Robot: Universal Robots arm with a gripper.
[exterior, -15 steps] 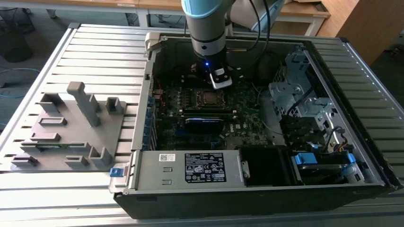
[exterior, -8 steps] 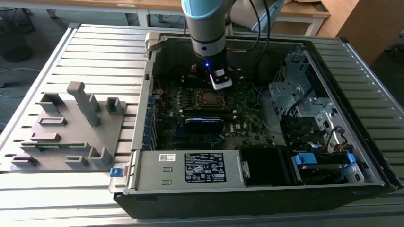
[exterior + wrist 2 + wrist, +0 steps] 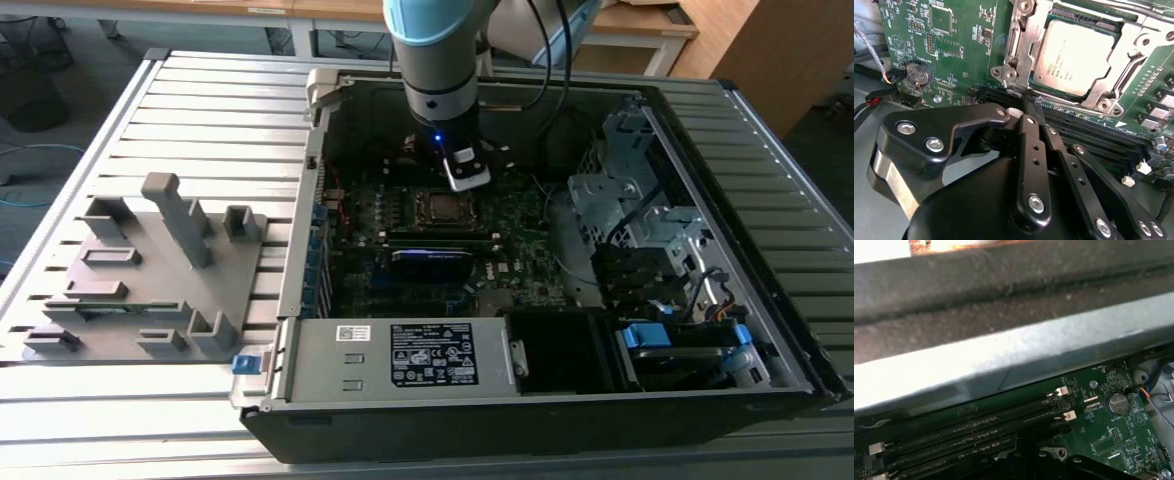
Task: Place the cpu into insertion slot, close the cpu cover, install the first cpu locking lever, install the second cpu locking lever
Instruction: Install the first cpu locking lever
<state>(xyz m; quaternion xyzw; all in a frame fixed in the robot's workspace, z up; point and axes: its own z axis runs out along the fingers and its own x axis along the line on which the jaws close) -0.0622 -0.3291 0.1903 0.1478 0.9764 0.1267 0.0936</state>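
Observation:
The cpu [image 3: 1079, 55] lies flat in the insertion slot [image 3: 441, 207], its pale silvery face showing through the window of the cpu cover [image 3: 1021, 47]. That silvery frame is down over the chip. A thin metal lever rod [image 3: 1119, 7] runs along the socket's far side. My gripper [image 3: 1030, 102] is shut, its black fingers drawn together with nothing seen between them, the tips right at the socket's edge by the cover's corner. In the exterior view the gripper [image 3: 465, 178] hangs just behind the socket inside the open computer case.
Black memory slots [image 3: 1094, 132] run beside the socket, and a coin battery [image 3: 919, 75] sits on the green board. A power supply [image 3: 400, 355] and drive cage [image 3: 641, 200] crowd the case. A grey parts fixture [image 3: 147, 270] stands at the exterior view's left.

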